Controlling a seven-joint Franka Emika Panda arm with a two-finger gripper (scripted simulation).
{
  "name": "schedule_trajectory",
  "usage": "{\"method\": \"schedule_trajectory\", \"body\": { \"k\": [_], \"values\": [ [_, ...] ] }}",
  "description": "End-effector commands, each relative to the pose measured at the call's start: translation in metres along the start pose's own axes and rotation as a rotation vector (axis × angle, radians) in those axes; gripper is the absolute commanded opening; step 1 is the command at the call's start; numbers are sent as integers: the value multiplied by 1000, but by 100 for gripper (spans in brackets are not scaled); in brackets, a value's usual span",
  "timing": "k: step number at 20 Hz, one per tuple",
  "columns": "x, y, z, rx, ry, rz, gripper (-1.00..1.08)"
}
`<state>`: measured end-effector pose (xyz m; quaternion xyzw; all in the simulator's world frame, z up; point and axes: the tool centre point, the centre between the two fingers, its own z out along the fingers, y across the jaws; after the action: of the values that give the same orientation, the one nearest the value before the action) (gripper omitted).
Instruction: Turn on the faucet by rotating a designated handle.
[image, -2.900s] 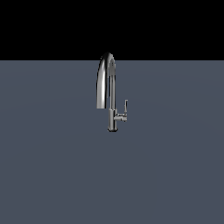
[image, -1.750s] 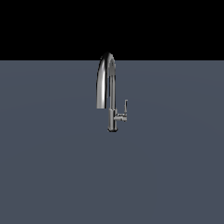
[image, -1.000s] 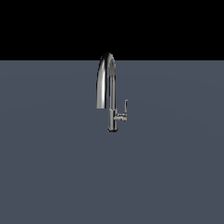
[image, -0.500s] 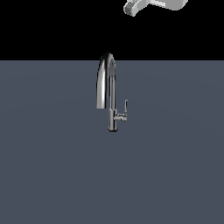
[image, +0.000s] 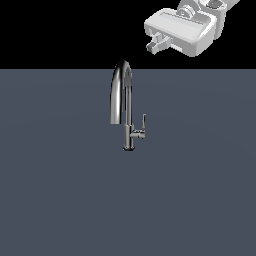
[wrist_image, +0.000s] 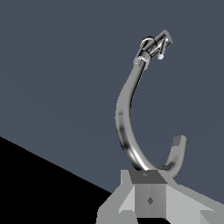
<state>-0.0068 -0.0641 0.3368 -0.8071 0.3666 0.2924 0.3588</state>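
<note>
The chrome faucet (image: 122, 90) stands upright on the grey surface, with its arched spout above a cylindrical column. The handle (image: 144, 121) is a thin upright lever on a short stub off the column, on the exterior view's right. My gripper (image: 152, 46) hangs high above the faucet, toward the exterior view's right, well clear of both. Its fingers look pressed together and hold nothing. In the wrist view the faucet (wrist_image: 124, 118) curves away below my gripper (wrist_image: 150, 192). The handle (wrist_image: 159, 46) shows far off by the base.
The flat grey surface (image: 60, 200) extends all around the faucet. A black background lies behind it. Nothing else is in view.
My gripper has come into the exterior view from the top right and moved lower and further in. The faucet and handle have not moved.
</note>
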Motion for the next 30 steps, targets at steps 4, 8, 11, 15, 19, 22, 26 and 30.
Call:
{"method": "schedule_trajectory", "body": {
  "k": [4,8,11,15,19,22,26,30],
  "values": [
    [46,4,14,121,-110,124,-100],
    [80,10,29,212,-194,219,-100],
    [104,16,42,282,-258,292,-100],
    [132,24,63,371,-339,385,-100],
    [153,30,82,442,-404,460,-100],
    [164,34,94,482,-442,503,-100],
    [173,37,106,519,-477,542,-100],
    [178,39,112,537,-494,560,-100]
  ]
}}
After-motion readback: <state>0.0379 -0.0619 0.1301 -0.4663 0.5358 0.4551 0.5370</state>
